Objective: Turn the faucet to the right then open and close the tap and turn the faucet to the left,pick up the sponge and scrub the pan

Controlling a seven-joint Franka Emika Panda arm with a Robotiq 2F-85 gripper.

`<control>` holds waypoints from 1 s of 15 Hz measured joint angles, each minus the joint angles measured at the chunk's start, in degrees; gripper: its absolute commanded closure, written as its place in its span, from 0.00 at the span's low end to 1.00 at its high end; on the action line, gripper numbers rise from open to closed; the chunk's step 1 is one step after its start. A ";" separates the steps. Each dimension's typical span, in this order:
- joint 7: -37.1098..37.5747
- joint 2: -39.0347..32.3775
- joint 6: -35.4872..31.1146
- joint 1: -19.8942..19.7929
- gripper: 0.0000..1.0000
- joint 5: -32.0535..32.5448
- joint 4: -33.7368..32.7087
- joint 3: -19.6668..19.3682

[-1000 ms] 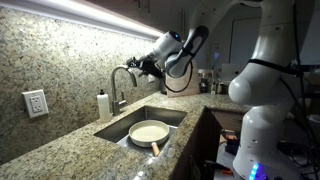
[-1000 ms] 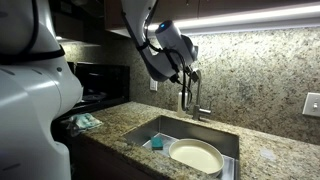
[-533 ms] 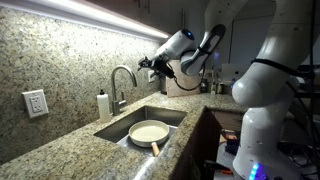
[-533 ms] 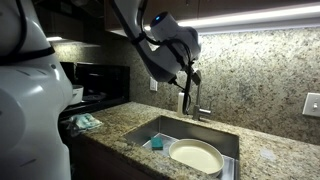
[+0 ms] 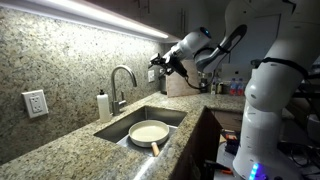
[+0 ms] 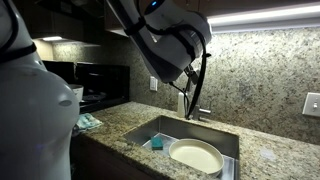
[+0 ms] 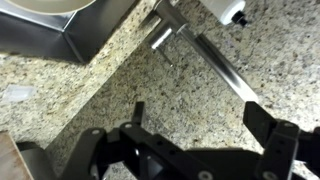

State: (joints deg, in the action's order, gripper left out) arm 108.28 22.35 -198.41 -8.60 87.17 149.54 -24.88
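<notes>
The silver gooseneck faucet (image 5: 122, 80) rises behind the sink, and in the wrist view its spout (image 7: 214, 65) runs diagonally below the camera. My gripper (image 5: 158, 66) hovers in the air to the faucet's right, level with its arch and apart from it. In the wrist view the gripper (image 7: 200, 125) is open with only granite between its fingers. The cream pan (image 5: 149, 132) with its tan handle lies in the sink. A small teal sponge (image 6: 156, 143) sits in the sink beside the pan (image 6: 196, 157).
A white soap bottle (image 5: 103, 105) stands left of the faucet. The steel sink (image 5: 116, 127) is set into a granite counter (image 5: 60, 150) with a granite backsplash. An outlet (image 5: 35, 103) sits on the wall. A cloth (image 6: 86, 122) lies on the counter.
My gripper has drawn back from the faucet's arch, moving right and away from it, still open. Faucet, pan and sponge have not moved.
</notes>
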 measured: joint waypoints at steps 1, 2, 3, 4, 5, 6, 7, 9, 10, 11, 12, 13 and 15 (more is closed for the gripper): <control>1.59 0.75 0.00 4.98 0.00 2.16 0.03 -3.81; 3.08 1.67 0.01 10.05 0.00 4.34 0.08 -7.81; 4.03 2.64 0.02 15.04 0.00 6.70 0.08 -12.31; 4.48 3.46 0.03 18.82 0.00 8.32 0.10 -16.10; 4.48 3.97 0.03 20.67 0.00 8.95 0.11 -18.17; 4.48 4.29 0.03 21.23 0.00 9.33 0.11 -19.05; 4.48 4.48 0.03 21.30 0.00 9.48 0.11 -19.16; 4.48 4.60 0.03 21.38 0.00 9.49 0.12 -19.16; 4.48 4.61 0.03 21.40 0.00 9.49 0.12 -19.16; 4.48 4.60 0.06 21.40 0.00 9.49 0.10 -19.16; 4.47 4.59 0.10 21.42 0.00 9.47 0.00 -19.32; 4.41 4.60 0.10 21.81 0.00 9.46 -0.32 -20.08; 4.05 4.59 0.15 24.00 0.00 9.44 -1.74 -23.36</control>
State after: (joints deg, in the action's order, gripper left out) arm 112.33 26.94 -198.27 15.41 96.62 147.80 -48.24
